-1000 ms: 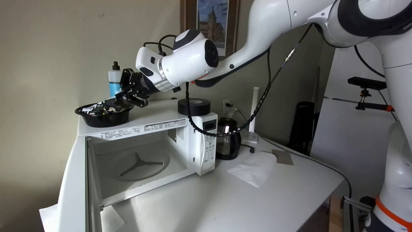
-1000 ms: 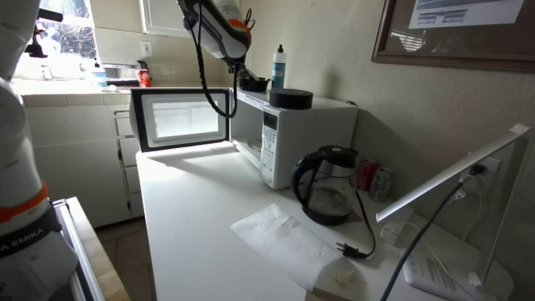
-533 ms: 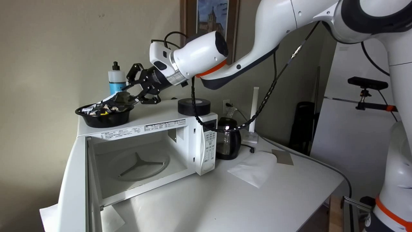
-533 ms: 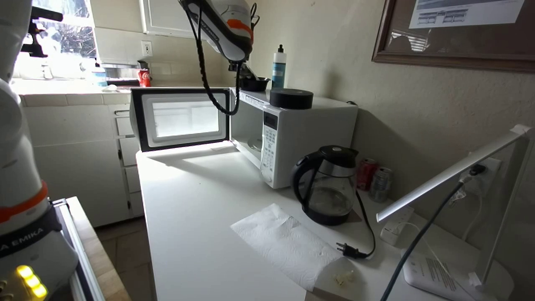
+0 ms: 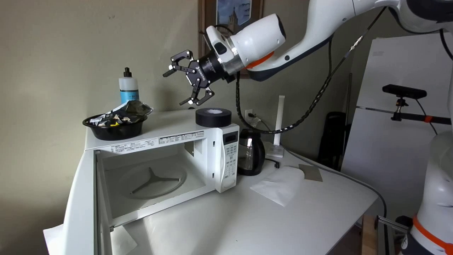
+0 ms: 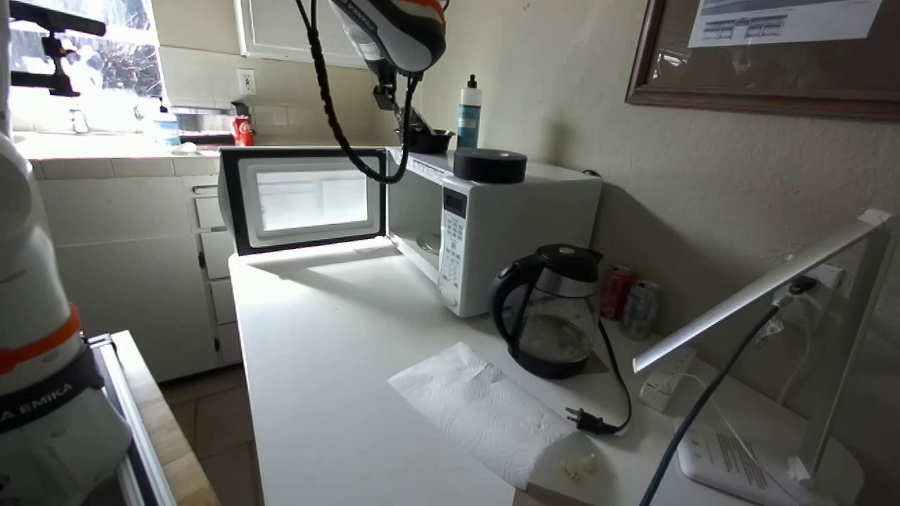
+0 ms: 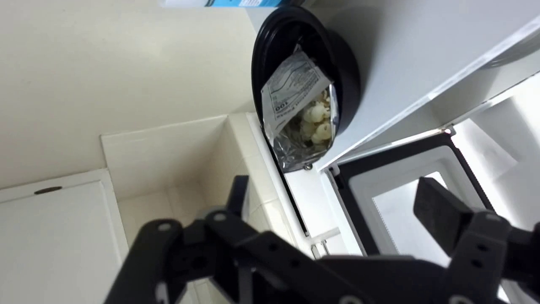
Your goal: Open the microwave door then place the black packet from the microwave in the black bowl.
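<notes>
**Black packet, mouth agape, in black bowl**

Location: the packet lies in the bowl, its open mouth jutting over the rim. The bowl sits on top of the microwave, which stands on the worktop with its door wide open.

Contents: pale puffed pieces, popcorn by the look, exposed at the mouth.

Handling, my estimate: light; soft, crinkly film, slick on its silvery inner face, apt to slip from a loose pinch. The pieces are likely brittle and quick to spill if the mouth tips.

Grip point: placement looks complete, so I favour leaving it alone. For any reseating I would pinch both film walls together at the jutting lip (which also closes the mouth) and lift gently; the far end sits down inside the bowl.

State of fingers: spread wide, nothing between them, in mid-air and well apart from the packet.
</notes>
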Tool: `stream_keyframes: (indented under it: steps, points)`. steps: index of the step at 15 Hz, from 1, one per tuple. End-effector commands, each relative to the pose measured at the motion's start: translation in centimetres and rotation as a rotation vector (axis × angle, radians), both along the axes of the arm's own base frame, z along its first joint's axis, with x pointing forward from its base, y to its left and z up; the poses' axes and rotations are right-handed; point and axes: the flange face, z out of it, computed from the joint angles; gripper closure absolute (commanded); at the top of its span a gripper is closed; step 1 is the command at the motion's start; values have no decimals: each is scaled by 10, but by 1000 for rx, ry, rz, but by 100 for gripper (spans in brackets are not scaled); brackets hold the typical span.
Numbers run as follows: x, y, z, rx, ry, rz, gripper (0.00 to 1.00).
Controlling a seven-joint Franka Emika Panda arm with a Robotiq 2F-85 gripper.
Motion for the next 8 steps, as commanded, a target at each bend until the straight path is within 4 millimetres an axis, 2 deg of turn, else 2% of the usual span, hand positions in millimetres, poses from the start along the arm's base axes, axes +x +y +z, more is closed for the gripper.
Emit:
stream_keyframes:
  steps: [1,3,6,7,8]
  points:
    - [-52,-34,40,-61,55,111,0]
    - [-81,-51,61,-110,73,219,0]
    - [-117,-54,95,-57,48,422,0]
    - [-100,-55,85,-65,71,337,0]
    - [-109,-57,94,-59,61,375,0]
